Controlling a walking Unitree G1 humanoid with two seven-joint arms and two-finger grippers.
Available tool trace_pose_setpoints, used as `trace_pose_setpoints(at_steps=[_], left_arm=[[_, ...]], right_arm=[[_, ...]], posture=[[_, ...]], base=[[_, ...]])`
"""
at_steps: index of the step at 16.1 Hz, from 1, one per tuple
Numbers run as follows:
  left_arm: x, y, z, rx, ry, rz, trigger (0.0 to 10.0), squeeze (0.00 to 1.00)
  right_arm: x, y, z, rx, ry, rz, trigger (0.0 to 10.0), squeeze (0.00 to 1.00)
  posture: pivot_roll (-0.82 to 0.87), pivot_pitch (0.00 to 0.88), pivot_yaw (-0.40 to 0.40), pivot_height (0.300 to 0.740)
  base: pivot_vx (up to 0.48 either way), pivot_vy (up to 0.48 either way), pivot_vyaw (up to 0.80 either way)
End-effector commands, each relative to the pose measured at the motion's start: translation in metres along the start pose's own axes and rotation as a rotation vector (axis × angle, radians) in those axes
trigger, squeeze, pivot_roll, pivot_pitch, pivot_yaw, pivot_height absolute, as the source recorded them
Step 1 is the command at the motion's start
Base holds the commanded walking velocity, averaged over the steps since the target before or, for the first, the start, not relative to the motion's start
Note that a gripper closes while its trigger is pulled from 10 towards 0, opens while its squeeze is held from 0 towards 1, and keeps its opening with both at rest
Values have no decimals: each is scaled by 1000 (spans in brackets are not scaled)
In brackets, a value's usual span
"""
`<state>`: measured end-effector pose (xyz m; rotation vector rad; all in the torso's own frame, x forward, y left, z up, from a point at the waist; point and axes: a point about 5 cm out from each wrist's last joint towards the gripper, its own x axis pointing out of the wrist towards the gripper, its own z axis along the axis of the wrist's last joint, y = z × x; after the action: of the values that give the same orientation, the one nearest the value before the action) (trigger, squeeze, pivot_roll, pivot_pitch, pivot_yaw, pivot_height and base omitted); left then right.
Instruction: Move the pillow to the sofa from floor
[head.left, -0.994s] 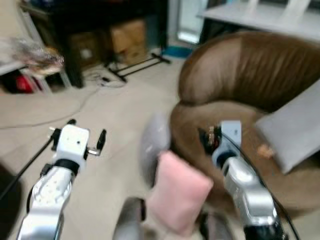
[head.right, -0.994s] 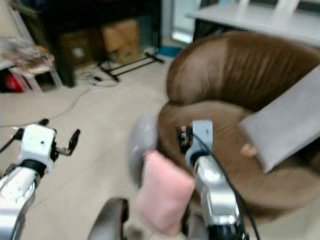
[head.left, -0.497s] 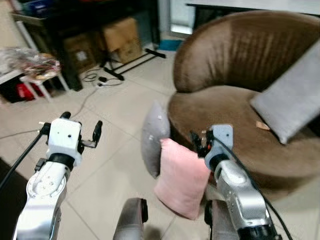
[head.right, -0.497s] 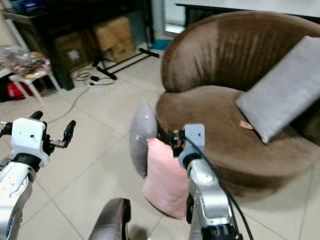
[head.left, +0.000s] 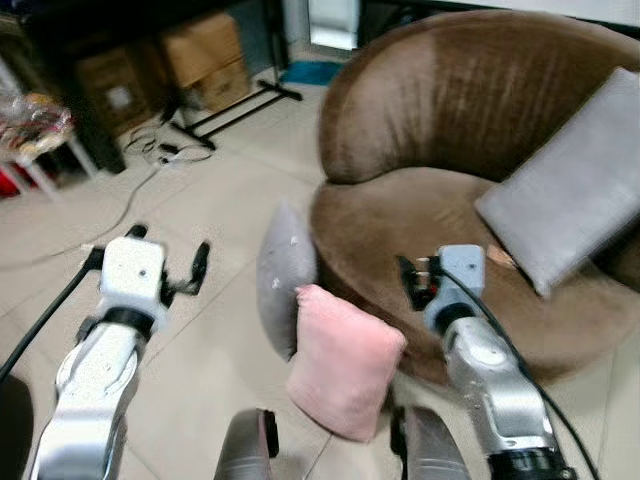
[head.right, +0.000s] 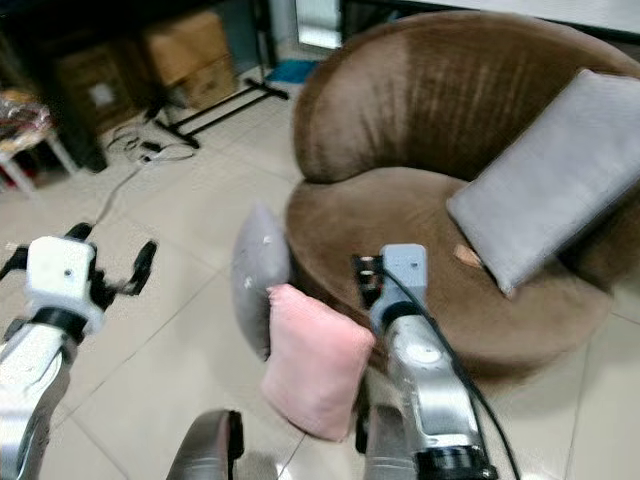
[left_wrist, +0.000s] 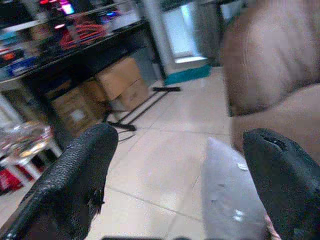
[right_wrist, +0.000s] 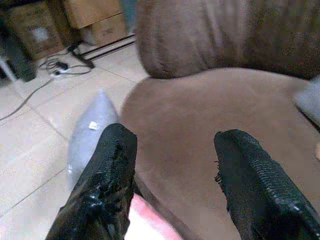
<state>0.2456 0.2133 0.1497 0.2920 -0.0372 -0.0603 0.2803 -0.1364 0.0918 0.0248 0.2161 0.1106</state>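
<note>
Against the round brown velvety sofa, plush pink pillow; both pincers wide, empty.

We find no legible text, brand, number or sign in these views: the pale labels on the cardboard boxes and the small white tag on the grey pillow standing against the sofa are too blurred for us to read.
</note>
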Motion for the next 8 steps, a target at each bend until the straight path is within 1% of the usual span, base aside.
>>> trace_pose_setpoints(at_steps=[1,2,3,8], left_arm=[[-3,6,-5,7,20,14,10000,0],[-3,6,-5,8,20,13,10000,0],[-3,4,-5,7,18,7,10000,0],[-3,-1,-8,8,20,3,10000,0]], right_arm=[[2,10,4,0,-24,24,10000,0],[2,10,4,-8,-26,26,10000,0],[2,7,3,2,-22,14,10000,0],[4,3,4,-16,-18,6,10000,0]], posture=[[-10,0,49,616],[-10,0,49,616],[-8,0,41,616],[-4,0,13,616]], base=[[345,0,744],[345,0,731],[349,0,0],[346,0,0]])
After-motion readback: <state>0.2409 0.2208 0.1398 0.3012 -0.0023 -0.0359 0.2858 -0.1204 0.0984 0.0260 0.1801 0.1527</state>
